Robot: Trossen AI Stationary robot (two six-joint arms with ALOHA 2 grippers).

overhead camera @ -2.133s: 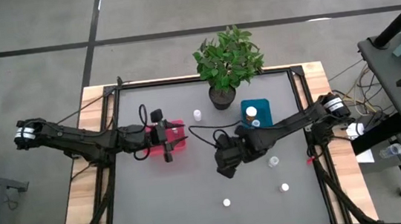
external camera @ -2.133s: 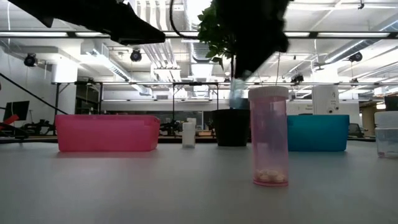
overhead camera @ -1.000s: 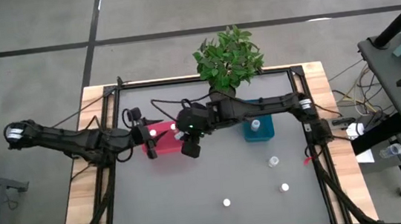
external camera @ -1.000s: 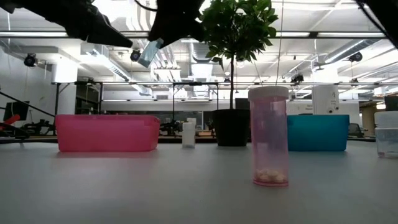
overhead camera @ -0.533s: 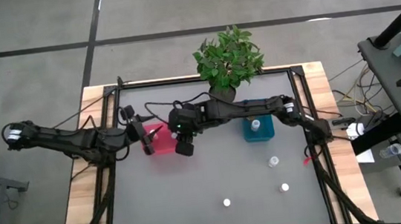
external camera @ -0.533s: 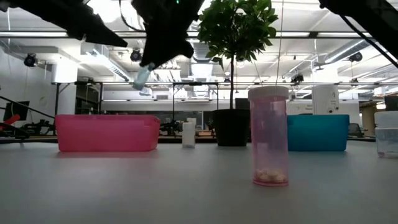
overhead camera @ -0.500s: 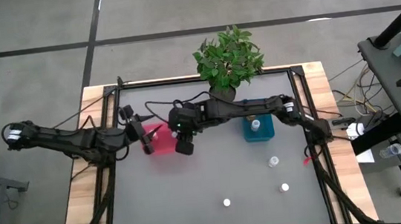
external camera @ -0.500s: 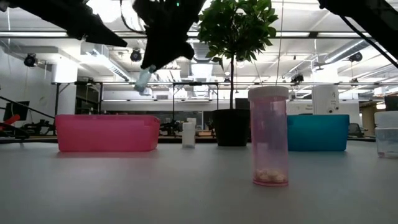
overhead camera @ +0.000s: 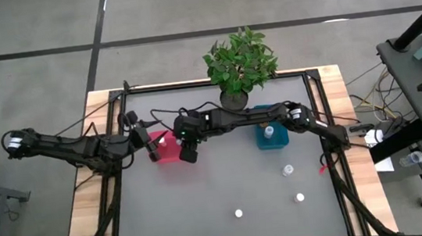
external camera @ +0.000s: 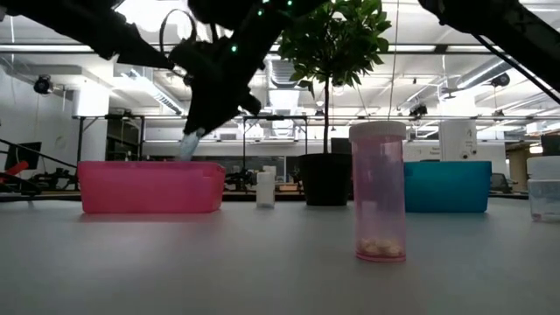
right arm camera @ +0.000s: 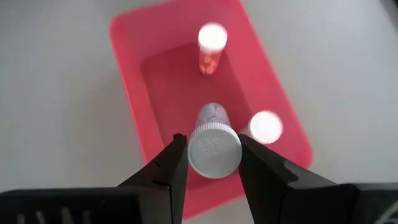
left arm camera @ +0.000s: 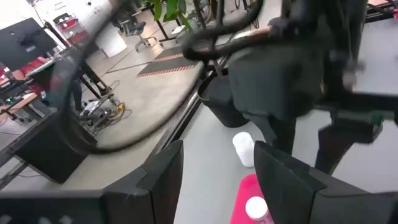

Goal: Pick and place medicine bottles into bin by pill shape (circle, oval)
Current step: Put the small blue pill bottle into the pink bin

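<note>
As my right arm swung across from the middle of the surface (overhead camera: 228, 203), it brought my right tool (right arm camera: 211, 163) over the red bin (overhead camera: 169, 149), where two seconds earlier it had hung near the teal bin (overhead camera: 268, 127). Pinched between its fingers (right arm camera: 166, 167) was a white-capped bottle (right arm camera: 214, 147), held cap toward the wrist camera and directly above the red bin's floor. In the low view the bottle (external camera: 189, 145) had dropped from well above the bin to just over its rim, tilted downward. I judged the carry finished and the release the only step left for this bottle.

Two bottles already lay in the red bin: one with orange pills (right arm camera: 211, 45) near the far wall, another (right arm camera: 265, 126) just beside the held one. My right arm stretched long and nearly straight across the surface from its right edge, passing in front of the potted plant (overhead camera: 240, 61).

My left tool (left arm camera: 217, 168), fingers spread and empty, had pulled back to the red bin's outer side. Several bottles (overhead camera: 287, 170) remained standing on the surface.
</note>
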